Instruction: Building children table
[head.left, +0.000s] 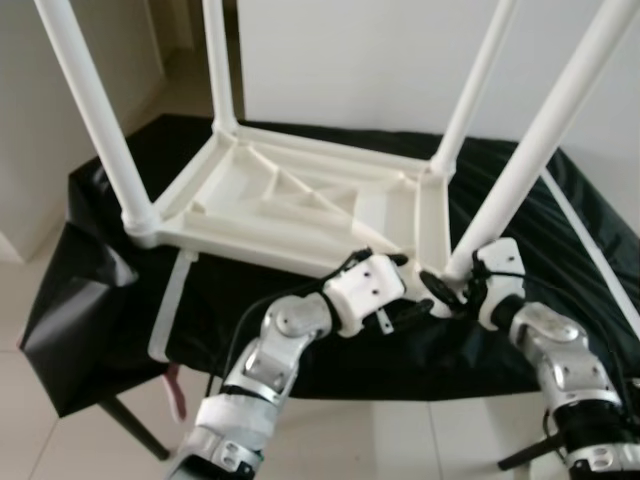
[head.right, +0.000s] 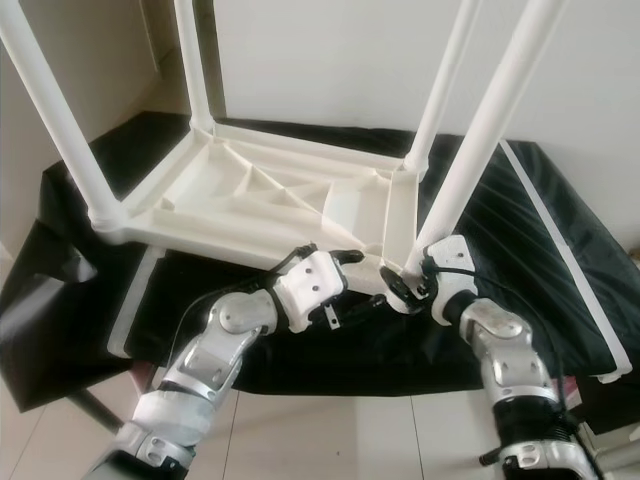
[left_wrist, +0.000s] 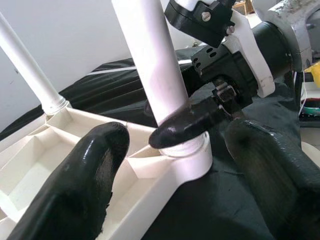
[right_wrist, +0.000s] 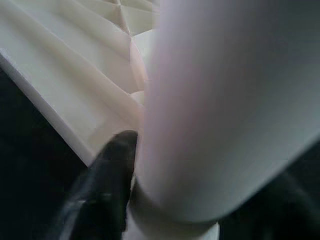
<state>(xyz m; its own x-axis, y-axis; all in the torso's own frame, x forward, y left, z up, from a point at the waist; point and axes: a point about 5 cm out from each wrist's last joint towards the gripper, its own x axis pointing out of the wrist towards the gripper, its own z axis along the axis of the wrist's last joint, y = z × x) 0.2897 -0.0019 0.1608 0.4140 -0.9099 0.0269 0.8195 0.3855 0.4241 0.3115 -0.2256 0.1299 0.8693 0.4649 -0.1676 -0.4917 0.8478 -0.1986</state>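
Observation:
A white plastic children's table (head.left: 290, 200) lies upside down on a black-covered surface, with its legs pointing up. At its near right corner, my right gripper (head.left: 450, 282) is open around the base of the near right leg (head.left: 540, 140), just above the socket (left_wrist: 192, 157). One of its fingers (left_wrist: 185, 125) presses against the leg (right_wrist: 225, 100). My left gripper (head.left: 415, 290) is open beside the same corner, its two fingers (left_wrist: 75, 190) spread on either side of the socket without touching it.
The black cloth (head.left: 110, 290) hangs over the support's edges. A loose white strip (head.left: 172, 305) lies at the near left, another (head.left: 590, 240) along the right. A pink object (head.left: 176, 390) hangs below the front left edge. White walls stand close behind.

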